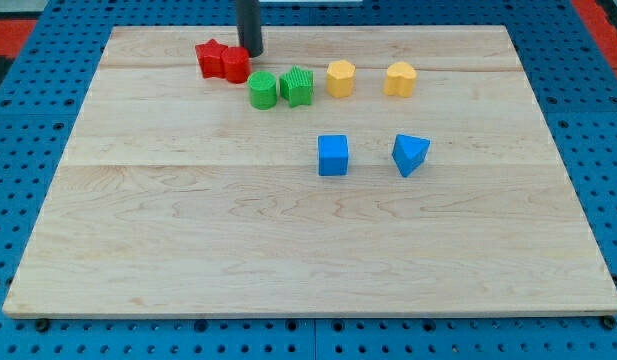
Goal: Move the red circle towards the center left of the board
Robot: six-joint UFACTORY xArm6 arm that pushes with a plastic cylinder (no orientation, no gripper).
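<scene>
The red circle (pixel 235 65) lies near the view's top edge of the counter (pixel 288 250), left of centre, touching a second red block (pixel 212 58) of star-like outline on its left. The tip (pixel 250 52) of the dark rod stands just above and to the right of the red circle, apparently in contact with it; the rod's upper part is cut off by the view's top. The end effector is a plain rod with no jaws, so it neither clasps nor releases anything.

The counter is a pale wooden board of joined planks resting on a blue perforated base (pixel 28 100); a strip of red surface (pixel 598 12) shows at the view's upper corners.

Just below and right of the red circle sits a green cylinder (pixel 263 90), touching or nearly touching a green block (pixel 297 87) whose exact shape is hard to make out. Farther right of the red circle stand two yellow blocks (pixel 340 78) (pixel 400 79), apart from each other, their outlines unclear. Well below and right of the red circle are a blue cube (pixel 333 156) and a blue triangle (pixel 410 154).
</scene>
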